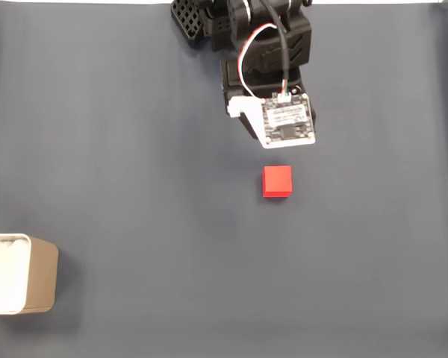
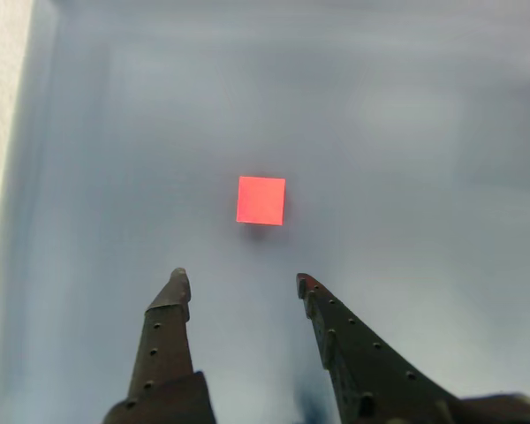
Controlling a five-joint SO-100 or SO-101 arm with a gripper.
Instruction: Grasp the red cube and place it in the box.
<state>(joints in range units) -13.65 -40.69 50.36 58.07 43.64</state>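
Note:
The red cube (image 1: pixel 277 181) lies on the dark grey-blue cloth near the middle of the fixed view, just below the arm's wrist board. In the other view the red cube (image 2: pixel 261 200) sits ahead of my gripper (image 2: pixel 243 281), a short gap beyond the two fingertips. The gripper is open, its dark fingers (image 2: pixel 170 327) spread wider than the cube, with nothing between them. The box (image 1: pixel 19 274), beige with a white lining, stands at the left edge of the fixed view, low down, far from the cube and partly cut off.
The arm's black body and cables (image 1: pixel 254 45) fill the top centre of the fixed view. The grey-blue cloth (image 1: pixel 172 149) covers the table; a pale edge (image 2: pixel 0 106) runs along the left side of the other view.

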